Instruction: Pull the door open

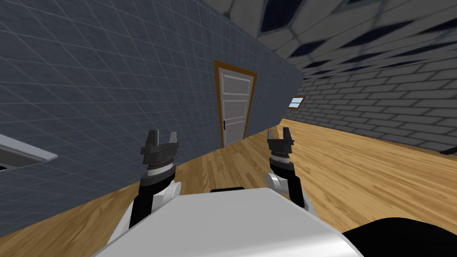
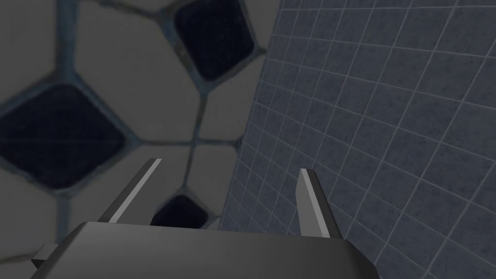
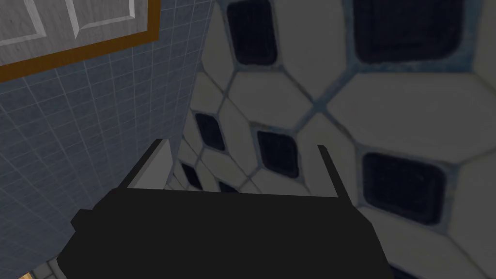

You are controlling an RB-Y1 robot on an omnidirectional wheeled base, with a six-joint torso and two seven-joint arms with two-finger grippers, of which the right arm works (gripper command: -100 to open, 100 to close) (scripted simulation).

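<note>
The door (image 1: 235, 107) is white and panelled, set in a brown frame (image 1: 217, 102) in the blue-grey tiled wall (image 1: 111, 89) that runs along my left. It sits flush in that frame, closed, with a small dark handle (image 1: 224, 126) low on its left edge as the head view shows it. The wooden floor (image 1: 348, 169) runs up to its foot.

The door is well apart from both hands, ahead of them and roughly between them in the head view. The left hand (image 1: 163, 136) is raised in front of the chest near the tiled wall, its two fingers (image 2: 138, 186) spread wide with nothing between them. The right hand (image 1: 279, 133) is raised at much the same height, beside the left one, and its fingers (image 3: 150, 169) are likewise apart and hold nothing. The right wrist view catches an upper corner of the door and its frame past the hand.

Farther off, a grey brick wall (image 1: 379, 107) closes the right side, with a small window (image 1: 296, 102) at the far end.
</note>
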